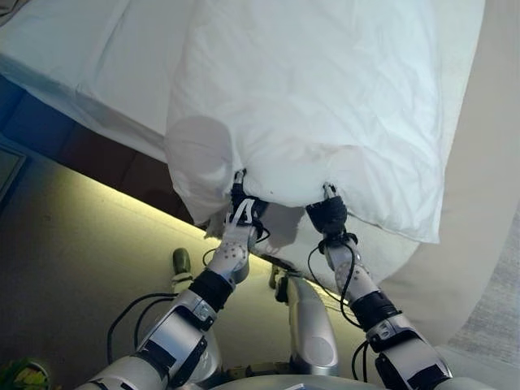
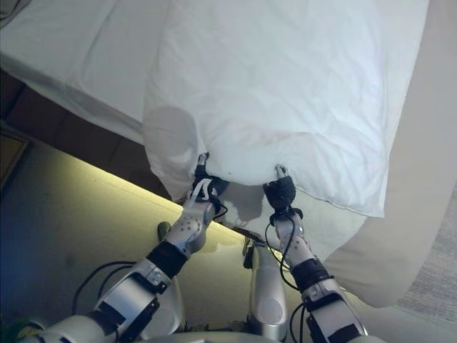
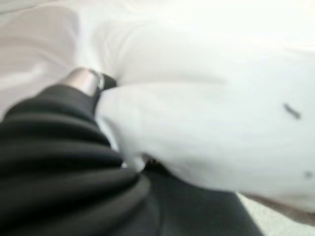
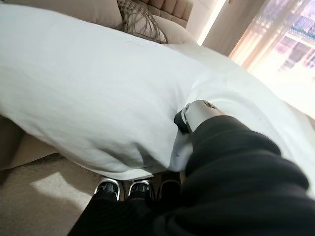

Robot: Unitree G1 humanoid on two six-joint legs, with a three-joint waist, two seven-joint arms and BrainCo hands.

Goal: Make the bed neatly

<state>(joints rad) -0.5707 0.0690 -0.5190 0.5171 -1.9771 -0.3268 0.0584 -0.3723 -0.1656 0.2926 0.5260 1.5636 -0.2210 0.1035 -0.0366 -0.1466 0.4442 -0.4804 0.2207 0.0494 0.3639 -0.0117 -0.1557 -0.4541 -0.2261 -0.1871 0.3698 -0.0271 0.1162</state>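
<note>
A large white duvet (image 1: 325, 97) hangs lifted over the bed, its near edge gripped from below by both hands. My left hand (image 1: 240, 213) clutches the duvet's lower left corner, where the cloth bunches. In the left wrist view its thumb (image 3: 84, 81) presses into the white cloth (image 3: 206, 128). My right hand (image 1: 327, 216) holds the same edge a little to the right. In the right wrist view its thumb (image 4: 196, 112) lies on top of the duvet (image 4: 88, 93) and its dark fingertips (image 4: 111, 189) curl under it.
The bed's white sheet (image 1: 89, 57) spreads at the upper left, a beige cover (image 1: 479, 203) runs down the right. The dark bed base (image 1: 89, 150) has a lit strip along the floor. A patterned cushion (image 4: 140, 22) and padded headboard (image 4: 167, 7) lie beyond.
</note>
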